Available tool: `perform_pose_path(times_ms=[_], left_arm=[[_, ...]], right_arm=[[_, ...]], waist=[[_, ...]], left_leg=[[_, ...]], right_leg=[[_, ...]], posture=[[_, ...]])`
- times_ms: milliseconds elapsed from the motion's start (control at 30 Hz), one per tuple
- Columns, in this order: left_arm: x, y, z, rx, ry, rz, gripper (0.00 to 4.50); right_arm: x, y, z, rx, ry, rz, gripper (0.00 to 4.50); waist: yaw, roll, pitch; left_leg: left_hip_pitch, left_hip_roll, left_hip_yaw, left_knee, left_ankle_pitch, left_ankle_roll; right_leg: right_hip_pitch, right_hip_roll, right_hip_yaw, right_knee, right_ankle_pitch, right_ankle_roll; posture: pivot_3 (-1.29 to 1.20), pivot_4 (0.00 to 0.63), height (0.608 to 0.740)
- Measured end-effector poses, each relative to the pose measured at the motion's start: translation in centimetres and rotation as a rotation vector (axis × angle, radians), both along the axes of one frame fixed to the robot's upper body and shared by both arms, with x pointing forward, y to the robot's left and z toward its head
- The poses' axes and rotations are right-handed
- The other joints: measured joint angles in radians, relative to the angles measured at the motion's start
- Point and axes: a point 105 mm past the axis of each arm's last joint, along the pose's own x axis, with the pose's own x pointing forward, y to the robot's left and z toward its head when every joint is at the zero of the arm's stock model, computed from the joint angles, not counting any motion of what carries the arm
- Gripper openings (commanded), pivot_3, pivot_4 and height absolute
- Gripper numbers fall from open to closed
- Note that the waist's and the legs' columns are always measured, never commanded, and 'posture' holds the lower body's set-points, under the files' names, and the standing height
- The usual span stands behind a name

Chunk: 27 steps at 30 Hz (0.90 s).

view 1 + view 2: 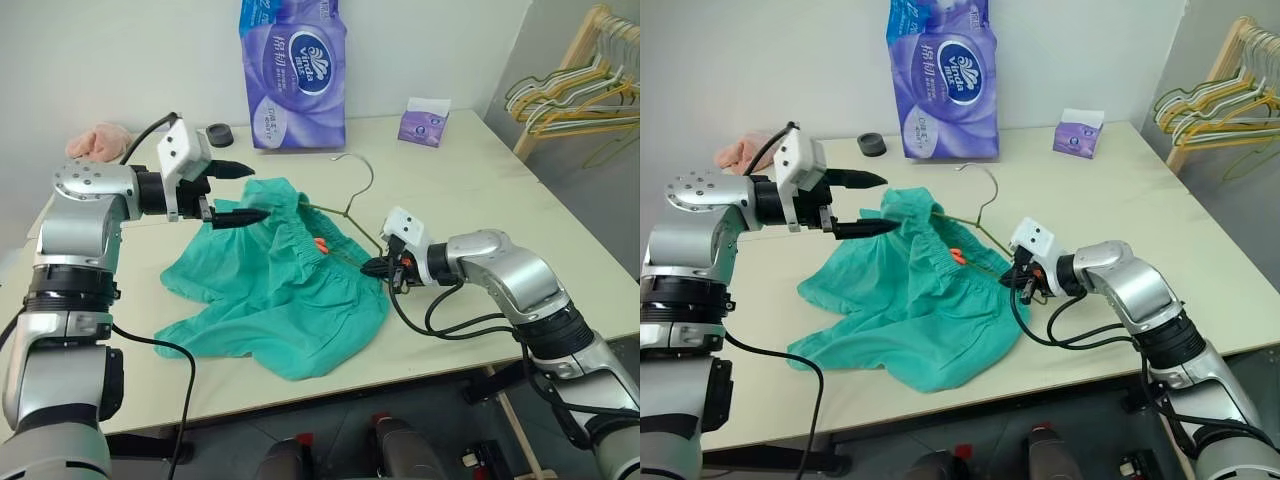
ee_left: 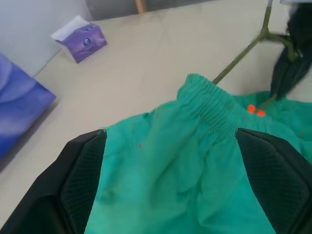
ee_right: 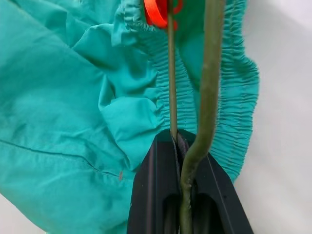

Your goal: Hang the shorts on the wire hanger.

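Step in hand: hanger being threaded into the shorts' waist. The wire hanger (image 1: 350,215) is pinched at its lower-right corner by the right gripper (image 1: 385,267), jaws shut tight on the wire, centre-right of the head views. One hanger arm is seen running into the waistband next to the small orange tag (image 1: 320,245); the hook points toward the upper centre of the frame. The shorts (image 1: 280,290) are spread rumpled across the centre of the worktop (image 1: 480,190), waistband bunched up toward the hanger.

The left gripper (image 1: 235,192) is seen centre-left, jaws wide, nothing held; its lower finger looks to be at or just beside the waistband's left edge, contact can't be confirmed. In the left wrist view the waistband sits between the two spread fingers (image 2: 80,180).

Next move, as judged: waistband to be grasped by the left jaws & pulled open/over the free hanger arm while the wire is kept steady by the right. Cloth is soft, so likely to slip or fold off the wire.

Count: 1 shorts, 1 wire hanger on the worktop, 1 pink cloth (image 1: 98,138) at upper left, 1 tissue-roll pack (image 1: 293,70) at upper centre, 1 small tissue box (image 1: 425,122), 1 small dark round item (image 1: 219,133), several spare hangers on a rack (image 1: 580,85) at upper right, exact no. unclear.
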Motion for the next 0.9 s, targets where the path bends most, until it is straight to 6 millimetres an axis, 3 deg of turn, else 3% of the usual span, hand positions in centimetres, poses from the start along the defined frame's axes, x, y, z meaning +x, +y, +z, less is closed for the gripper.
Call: perform_pose_path(times_ms=[167,467,900], left_arm=[[-0.7,-0.4,-2.1,0.120,0.063,-0.091,4.46],[-0.6,-1.2,-3.7,0.164,0.072,-0.134,4.46],[-1.6,-1.6,-5.4,0.155,0.168,-0.174,0.64]], right_arm=[[-0.1,0.3,0.2,-0.035,-0.087,0.054,0.00],[-0.1,0.3,0.4,-0.071,-0.154,0.085,0.00],[-0.6,0.1,0.0,-0.092,-0.193,0.135,0.00]], waist=[[-0.009,-0.001,-0.001],[-0.015,-0.002,-0.002],[-0.016,-0.004,-0.006]], left_leg=[[0.000,0.000,0.000,0.000,0.000,0.000],[0.000,0.000,0.000,0.000,0.000,0.000],[0.000,0.000,0.000,0.001,0.000,0.000]], right_leg=[[0.000,0.000,0.000,0.000,0.000,0.000],[0.000,0.000,0.000,0.000,0.000,0.000],[0.000,0.000,0.000,0.000,0.000,0.000]], posture=[[-0.16,0.039,0.740],[-0.17,0.037,0.740],[-0.17,0.043,0.740]])
